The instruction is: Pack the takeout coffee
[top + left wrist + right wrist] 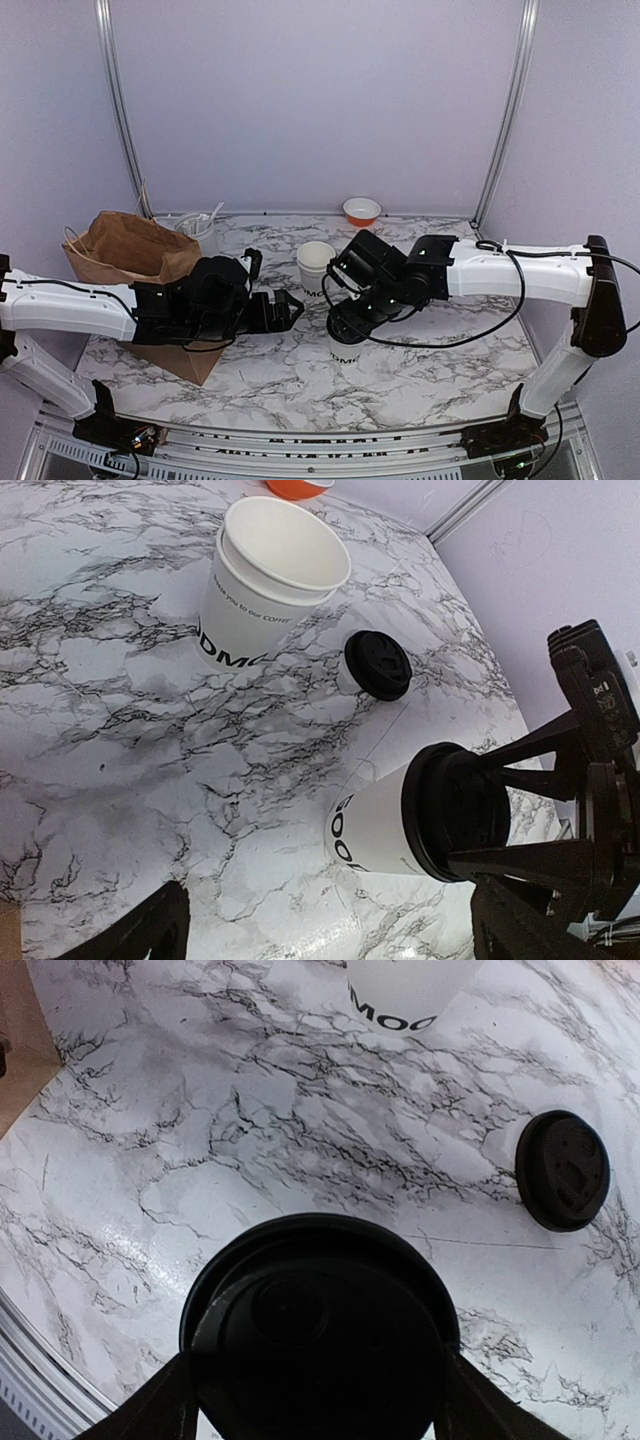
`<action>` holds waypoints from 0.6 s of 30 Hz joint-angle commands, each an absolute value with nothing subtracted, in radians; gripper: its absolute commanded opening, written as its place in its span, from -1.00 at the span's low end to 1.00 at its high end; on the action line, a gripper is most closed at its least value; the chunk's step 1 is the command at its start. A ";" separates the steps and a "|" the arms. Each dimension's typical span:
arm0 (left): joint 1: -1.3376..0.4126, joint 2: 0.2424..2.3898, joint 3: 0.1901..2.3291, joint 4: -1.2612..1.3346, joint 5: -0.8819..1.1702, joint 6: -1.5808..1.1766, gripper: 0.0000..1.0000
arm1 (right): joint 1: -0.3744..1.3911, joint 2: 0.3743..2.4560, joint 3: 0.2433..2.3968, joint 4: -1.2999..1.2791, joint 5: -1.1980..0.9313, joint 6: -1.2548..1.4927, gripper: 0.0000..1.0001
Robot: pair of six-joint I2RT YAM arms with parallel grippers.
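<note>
Packing is barely under way: right of the paper bag [130, 250], the right claw [320, 1400] clamps a black lid [320, 1320] onto one cup [368, 832], a second cup [316, 264] stands lidless on the bench [450, 370], and the left claw [285, 308] gapes empty.

Right hand [346, 328] over near cup [345, 353]

- Marble-pattern tabletop [120, 730]: smooth and glossy, with light glinting off it near the front edge.
- Open paper cup [270, 580] and lidded paper cup [375, 825]: white paper, matt and smooth, with dark print.
- Fitted lid [320, 1340] and other lid [378, 665]: moulded black plastic with a dull satin finish.
- Paper bag [130, 250]: brown kraft paper, matt and creased.
- Bowl [361, 211]: orange and white, smooth-looking; material unclear.
- Frame rails [118, 100]: silvery bare metal.
- Right arm [520, 270]: smooth white plastic shell with black joints.
</note>
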State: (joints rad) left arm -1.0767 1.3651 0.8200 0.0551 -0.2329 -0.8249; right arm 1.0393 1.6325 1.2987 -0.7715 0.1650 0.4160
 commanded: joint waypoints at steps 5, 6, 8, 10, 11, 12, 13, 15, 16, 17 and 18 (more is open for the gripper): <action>-1.080 1.481 0.912 0.028 -0.116 -0.787 0.92 | 1.028 1.619 1.182 -0.734 0.105 0.454 0.52; -1.082 1.493 0.922 0.028 -0.109 -0.784 0.91 | 1.028 1.616 1.171 -0.728 0.102 0.457 0.52; -1.087 1.517 0.938 0.026 -0.097 -0.781 0.90 | 1.029 1.613 1.155 -0.719 0.100 0.463 0.52; -1.089 1.538 0.953 0.026 -0.086 -0.778 0.89 | 1.028 1.611 1.139 -0.713 0.100 0.467 0.52; -1.090 1.545 0.961 0.026 -0.082 -0.776 0.88 | 1.028 1.610 1.131 -0.710 0.101 0.467 0.52; -1.092 1.555 0.967 0.026 -0.079 -0.775 0.87 | 1.029 1.609 1.123 -0.706 0.101 0.469 0.52; -1.091 1.563 0.974 0.025 -0.077 -0.775 0.86 | 1.029 1.608 1.114 -0.701 0.101 0.471 0.52; -1.093 1.579 0.985 0.024 -0.072 -0.774 0.85 | 1.029 1.608 1.098 -0.696 0.103 0.474 0.52; -1.093 1.585 0.989 0.024 -0.071 -0.773 0.84 | 1.033 1.607 1.090 -0.694 0.105 0.477 0.52; -1.094 1.592 0.995 0.022 -0.071 -0.772 0.83 | 1.034 1.606 1.083 -0.691 0.108 0.478 0.52; -1.094 1.603 1.001 0.019 -0.072 -0.771 0.83 | 1.036 1.605 1.077 -0.687 0.109 0.480 0.52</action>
State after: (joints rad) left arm -1.0901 1.5730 0.9619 0.0387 -0.0868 -0.7921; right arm 1.0340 1.5600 1.1519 -0.5991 0.1642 0.4427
